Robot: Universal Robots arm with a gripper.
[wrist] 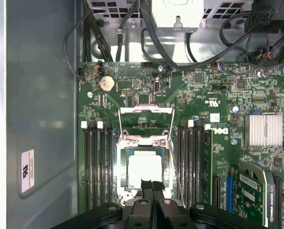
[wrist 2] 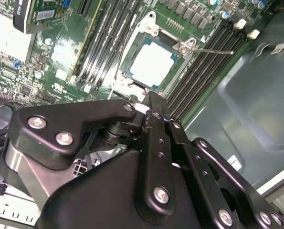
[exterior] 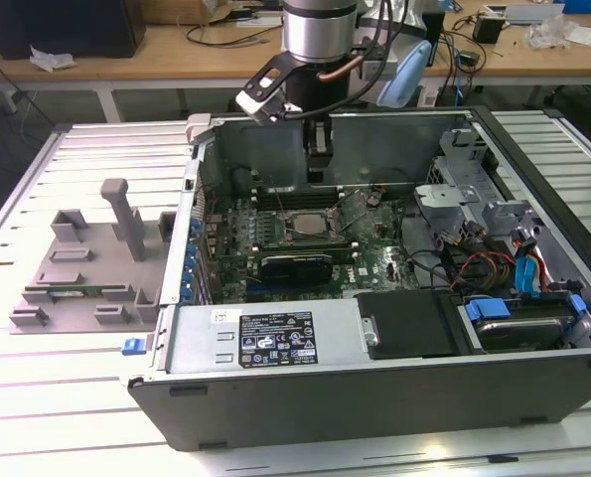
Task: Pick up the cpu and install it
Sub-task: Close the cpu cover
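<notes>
Computer case (exterior: 255,149) lies open on table. Cpu (wrist: 144,168) sits flat inside motherboard socket (wrist: 123,164); placing looks done. Gripper (wrist: 151,183) hovers just above cpu edge, fingers pressed together, holding nothing. Retention frame (wrist: 146,109) flipped open; clamping judged not yet done.

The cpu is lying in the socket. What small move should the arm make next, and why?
Probably a short straight lift away from the motherboard. In the first wrist view the cpu lies flat in its socket, the gripper hangs shut just over its edge holding nothing, and the hinged retention frame stands open.
</notes>
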